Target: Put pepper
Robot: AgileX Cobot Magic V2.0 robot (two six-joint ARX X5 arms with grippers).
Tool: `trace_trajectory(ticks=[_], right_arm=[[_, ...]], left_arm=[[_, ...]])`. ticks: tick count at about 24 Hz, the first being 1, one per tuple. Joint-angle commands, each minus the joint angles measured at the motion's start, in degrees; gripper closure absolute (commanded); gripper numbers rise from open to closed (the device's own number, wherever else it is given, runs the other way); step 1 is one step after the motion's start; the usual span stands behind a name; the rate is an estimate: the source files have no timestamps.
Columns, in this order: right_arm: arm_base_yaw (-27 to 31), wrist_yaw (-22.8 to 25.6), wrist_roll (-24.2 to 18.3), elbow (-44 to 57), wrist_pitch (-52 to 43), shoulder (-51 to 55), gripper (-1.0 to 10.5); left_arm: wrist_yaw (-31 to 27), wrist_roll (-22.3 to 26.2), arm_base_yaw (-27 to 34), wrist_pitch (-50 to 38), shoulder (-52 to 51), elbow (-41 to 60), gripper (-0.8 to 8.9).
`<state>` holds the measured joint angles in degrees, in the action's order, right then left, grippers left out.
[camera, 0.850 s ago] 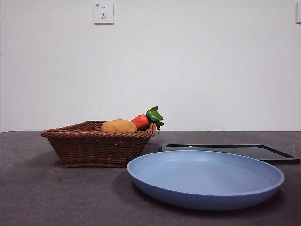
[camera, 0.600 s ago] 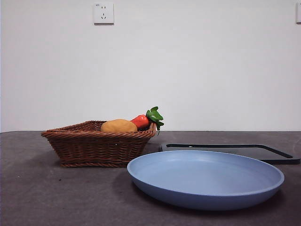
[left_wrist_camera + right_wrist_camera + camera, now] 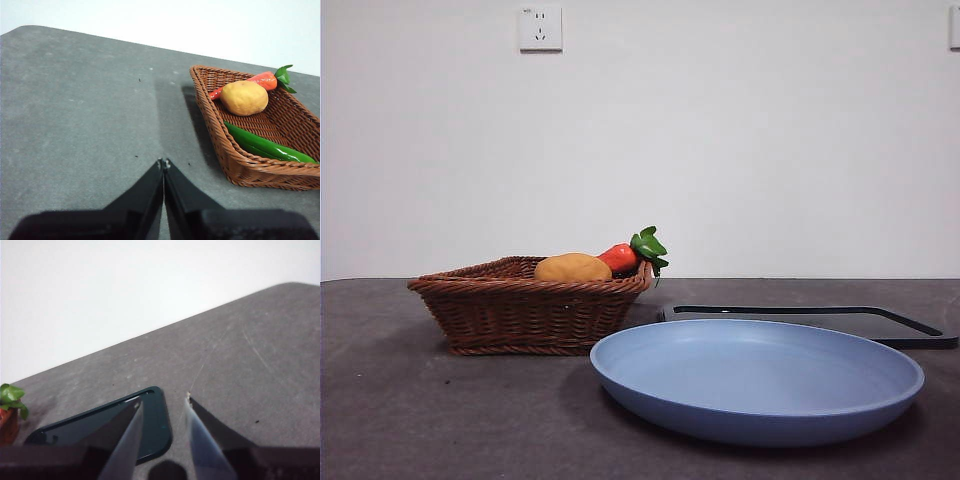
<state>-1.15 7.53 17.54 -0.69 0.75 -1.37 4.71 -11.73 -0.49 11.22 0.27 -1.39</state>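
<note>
A glossy green pepper [image 3: 265,145] lies along the near wall inside the brown wicker basket [image 3: 235,160], beside a tan potato [image 3: 244,97] and a red-orange carrot with a green top [image 3: 252,81]. In the front view the basket [image 3: 525,315] hides the pepper; only the potato [image 3: 572,267] and carrot [image 3: 625,255] rise above its rim. My left gripper [image 3: 163,163] is shut, empty, over bare table to one side of the basket. My right gripper [image 3: 162,402] is open over the table near a dark tray [image 3: 107,427].
A wide blue plate [image 3: 757,378] sits at the front right of the table. Behind it lies the flat dark tray [image 3: 820,320]. A wall socket [image 3: 540,27] is high on the white wall. Neither arm shows in the front view.
</note>
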Motion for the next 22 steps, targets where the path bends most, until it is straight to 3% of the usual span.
trace_trajectory(ticks=[1,10,13,17,22], right_arm=[[-0.2,0.1,2.0,0.2,-0.5,0.1,7.9],[-0.1,0.3,2.4,0.2,-0.7,0.1,8.1],[-0.2,-0.3,2.4,0.2,-0.9,0.1,9.5],[-0.2,-3.1,4.2,-0.5,-4.1,-0.2,9.4],[-0.2,-3.4,5.1,-6.8,-4.0,-3.4,9.4]], left_arm=[[0.2,-0.5,0.2,-0.4,-0.2,0.4,8.06],[0.2,-0.5,0.2,-0.4,-0.2,0.4,8.06],[0.2,-0.6,0.2,-0.5,-0.2,0.4,8.06],[0.3,-3.3,0.2,-0.7,-0.2,-0.6,8.07],[1.5,-4.9,0.2,-0.5,-0.2,-5.4,8.07]])
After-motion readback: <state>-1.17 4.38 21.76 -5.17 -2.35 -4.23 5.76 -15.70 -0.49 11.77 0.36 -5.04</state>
